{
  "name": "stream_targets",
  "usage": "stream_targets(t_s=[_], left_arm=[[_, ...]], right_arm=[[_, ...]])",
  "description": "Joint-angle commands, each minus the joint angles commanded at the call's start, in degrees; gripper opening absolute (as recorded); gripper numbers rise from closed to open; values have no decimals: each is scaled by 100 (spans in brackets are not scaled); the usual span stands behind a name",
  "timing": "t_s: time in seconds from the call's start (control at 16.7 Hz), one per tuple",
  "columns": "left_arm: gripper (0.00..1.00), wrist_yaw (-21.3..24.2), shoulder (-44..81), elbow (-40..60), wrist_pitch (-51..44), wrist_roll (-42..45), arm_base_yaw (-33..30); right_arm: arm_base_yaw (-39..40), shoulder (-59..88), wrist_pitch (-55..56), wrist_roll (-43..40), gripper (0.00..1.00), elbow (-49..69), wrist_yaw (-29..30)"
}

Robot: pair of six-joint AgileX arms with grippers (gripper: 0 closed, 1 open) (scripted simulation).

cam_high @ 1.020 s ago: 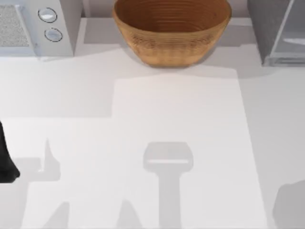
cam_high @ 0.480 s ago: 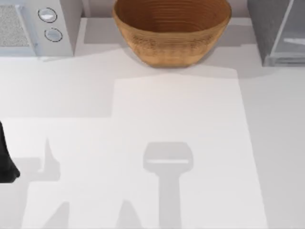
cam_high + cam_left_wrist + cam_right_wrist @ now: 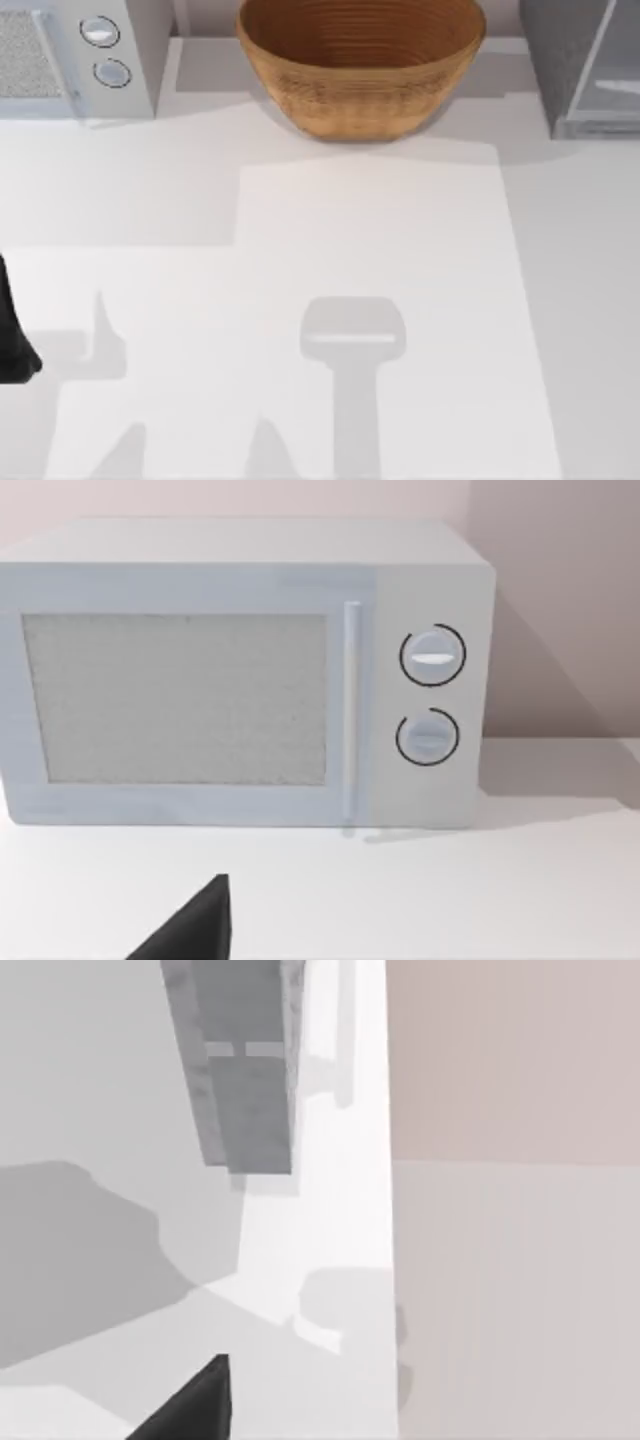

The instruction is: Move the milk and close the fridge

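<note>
The white bench [image 3: 400, 300] carries a woven basket [image 3: 360, 70] at its far middle, a white microwave [image 3: 75, 55] at the far left, and the grey fridge [image 3: 580, 65] at the far right.

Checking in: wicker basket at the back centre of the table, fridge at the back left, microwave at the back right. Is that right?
One thing is swapped. The top view shows the white microwave with two round knobs at the back left and the grey fridge at the back right. The wicker basket does sit at the back centre, between them.
</note>
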State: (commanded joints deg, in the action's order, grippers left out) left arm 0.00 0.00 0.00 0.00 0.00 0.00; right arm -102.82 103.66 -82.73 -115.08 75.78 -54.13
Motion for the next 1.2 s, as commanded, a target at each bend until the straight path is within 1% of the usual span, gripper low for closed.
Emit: stream_targets(t_s=[0.12, 0.24, 0.42, 0.54, 0.9, 1.02, 1.2], left_arm=[[100, 0, 0, 0, 0, 0, 0], [100, 0, 0, 0, 0, 0, 0], [100, 0, 0, 0, 0, 0, 0], [100, 0, 0, 0, 0, 0, 0], [100, 0, 0, 0, 0, 0, 0], [100, 0, 0, 0, 0, 0, 0], [100, 0, 0, 0, 0, 0, 0]], right_arm=[[297, 4, 301, 279, 100, 7, 67], [752, 1, 798, 706, 100, 19, 158], [1535, -3, 1701, 1651, 100, 30, 281], [2008, -10, 2432, 2565, 100, 30, 341], [3393, 36, 4896, 5938, 100, -22, 637], [3937, 72, 5607, 6789, 100, -67, 814], [4656, 108, 6335, 7607, 100, -128, 1056]])
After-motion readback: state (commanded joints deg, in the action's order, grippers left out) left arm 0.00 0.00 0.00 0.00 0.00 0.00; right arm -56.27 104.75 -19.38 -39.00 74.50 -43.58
